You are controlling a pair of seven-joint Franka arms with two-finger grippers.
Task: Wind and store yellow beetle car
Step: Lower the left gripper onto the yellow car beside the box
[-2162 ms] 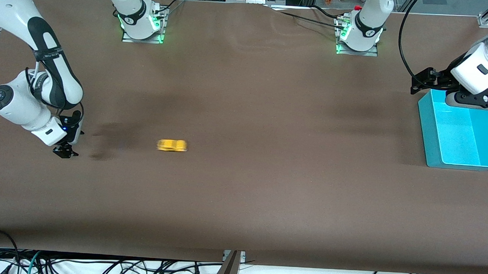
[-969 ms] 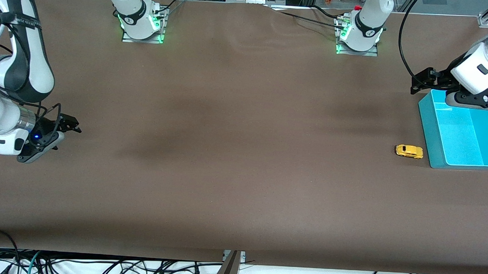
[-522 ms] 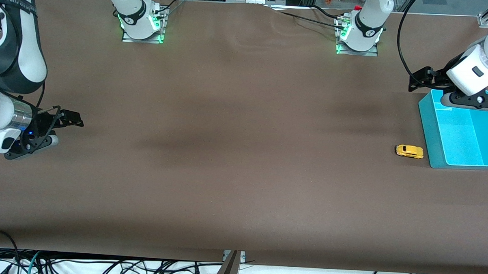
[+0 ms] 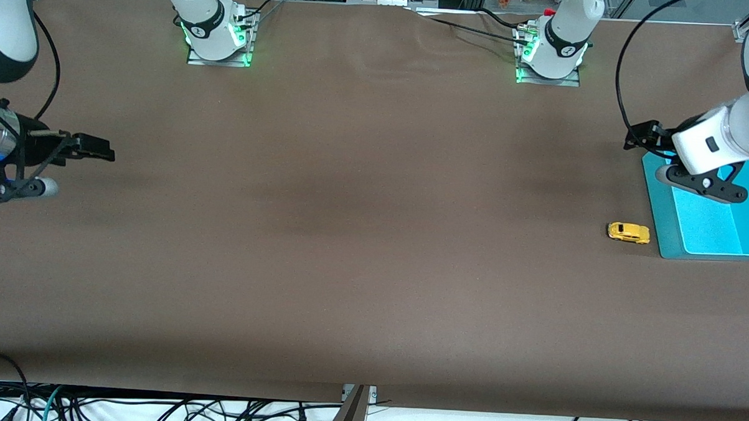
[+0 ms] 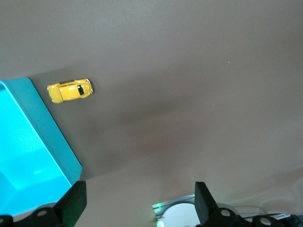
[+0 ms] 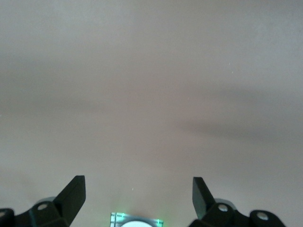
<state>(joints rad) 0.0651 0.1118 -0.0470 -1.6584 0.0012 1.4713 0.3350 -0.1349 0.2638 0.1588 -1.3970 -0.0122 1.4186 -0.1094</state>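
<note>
The yellow beetle car stands on the brown table, close beside the teal bin at the left arm's end, on its wheels and apart from both grippers. It also shows in the left wrist view, next to the bin's wall. My left gripper is open and empty in the air over the bin's corner nearest the robots' bases; its jaws stand wide apart in its wrist view. My right gripper is open and empty over bare table at the right arm's end.
The teal bin is empty inside. The two arm bases with green lights stand along the table's edge by the robots. Cables hang below the table's edge nearest the front camera.
The car rolled across the table from the right arm's end and stopped beside the bin; it has stood still for the last second. The right gripper rose and drew back. The left wrist shifted over the bin.
</note>
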